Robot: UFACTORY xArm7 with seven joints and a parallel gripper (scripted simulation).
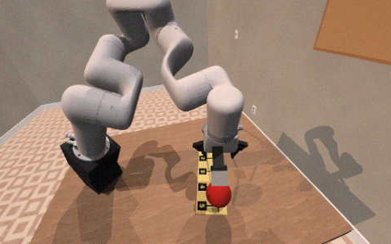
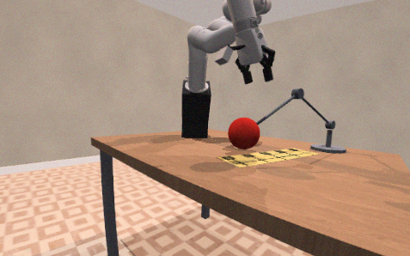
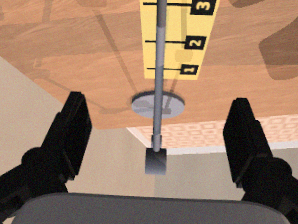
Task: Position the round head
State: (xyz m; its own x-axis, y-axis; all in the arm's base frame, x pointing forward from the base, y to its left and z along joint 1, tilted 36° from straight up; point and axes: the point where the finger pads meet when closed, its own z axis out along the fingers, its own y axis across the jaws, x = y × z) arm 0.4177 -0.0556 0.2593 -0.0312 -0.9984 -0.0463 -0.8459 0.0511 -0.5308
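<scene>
The lamp's round red head [image 1: 218, 195] hangs above the bench, over the end of the yellow strip [image 1: 208, 184] farthest from the foot. In the side view the head [image 2: 244, 133] is clear of the strip [image 2: 267, 156]. The thin grey arm rises to an elbow [image 2: 297, 93] and drops to the round foot [image 2: 328, 149]. My gripper [image 2: 257, 73] is open and empty, well above the lamp arm and touching nothing. In the wrist view the gripper [image 3: 158, 143] looks down on the elbow [image 3: 157, 160], the foot [image 3: 158, 104] and marks 1 to 3 of the strip [image 3: 176, 23].
My black base block [image 2: 196, 109] stands at the back of the bench. The bench's far edge lies just behind the lamp foot, with walls beyond. An orange board [image 1: 368, 30] hangs on the right wall.
</scene>
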